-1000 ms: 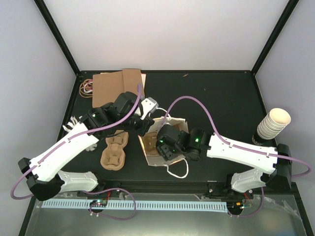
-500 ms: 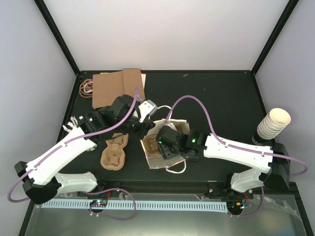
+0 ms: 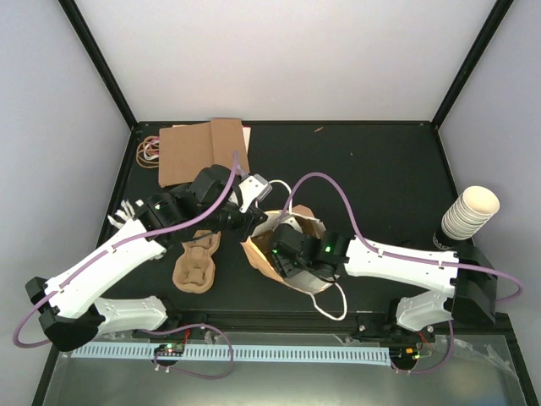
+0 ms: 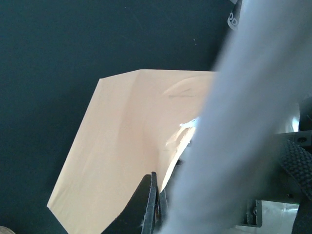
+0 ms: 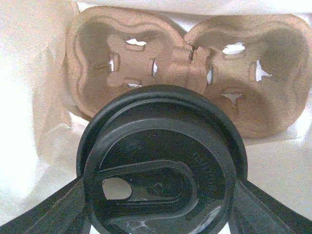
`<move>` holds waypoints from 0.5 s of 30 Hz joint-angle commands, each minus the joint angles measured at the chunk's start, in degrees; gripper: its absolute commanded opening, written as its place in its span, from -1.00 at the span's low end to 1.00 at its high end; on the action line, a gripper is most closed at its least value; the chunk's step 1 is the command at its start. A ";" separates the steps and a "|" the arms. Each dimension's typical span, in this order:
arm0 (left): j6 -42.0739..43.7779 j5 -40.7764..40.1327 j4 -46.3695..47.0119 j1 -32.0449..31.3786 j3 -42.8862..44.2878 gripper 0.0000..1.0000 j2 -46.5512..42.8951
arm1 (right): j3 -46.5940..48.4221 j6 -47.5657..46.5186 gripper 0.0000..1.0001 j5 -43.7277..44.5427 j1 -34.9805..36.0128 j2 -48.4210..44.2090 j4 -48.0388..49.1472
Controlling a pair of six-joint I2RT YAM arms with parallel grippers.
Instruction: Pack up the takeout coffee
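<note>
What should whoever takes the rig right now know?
Left pincer: shut on the edge of the paper bag, apparently holding it open.
Right pincer: closed on a black-lidded coffee cup, inside the bag just above the pulp tray.
Done: that tray lies in the bag, and both pockets in view are empty.
Left: seat this cup in a pocket, release it, then pack the other cups. None of them is clearly in view.
Also: a second pulp tray lies on the table, left of the bag.
</note>
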 commanded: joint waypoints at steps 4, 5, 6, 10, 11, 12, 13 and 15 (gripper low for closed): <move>0.33 5.19 3.25 -0.32 0.62 -0.93 -0.57 | -5.85 -6.54 0.03 2.42 -0.41 -3.92 4.47; 0.42 5.67 2.97 -0.39 0.50 -0.93 -0.52 | -6.26 -7.56 0.03 2.28 -0.27 -5.05 5.68; 0.61 5.90 2.76 -0.48 0.36 -0.93 -0.35 | -6.66 -8.31 0.03 2.32 -0.14 -6.39 6.72; 1.15 7.68 2.20 -0.76 -0.24 -0.92 -0.28 | -7.45 -10.52 0.03 5.39 1.17 -11.17 9.86; 1.22 8.51 2.31 -0.82 -0.35 -0.92 -0.30 | -7.78 -11.14 0.03 5.66 1.22 -11.79 10.67; 1.35 9.31 2.35 -0.92 -0.48 -0.92 -0.30 | -8.10 -11.44 0.03 6.30 1.27 -11.82 11.34; 1.33 9.93 2.48 -1.01 -0.59 -0.92 -0.34 | -8.03 -11.73 0.03 6.51 1.30 -11.21 11.27; 1.34 10.87 2.63 -1.31 -0.83 -0.92 -0.27 | -7.15 -11.43 0.03 6.83 1.33 -8.97 9.64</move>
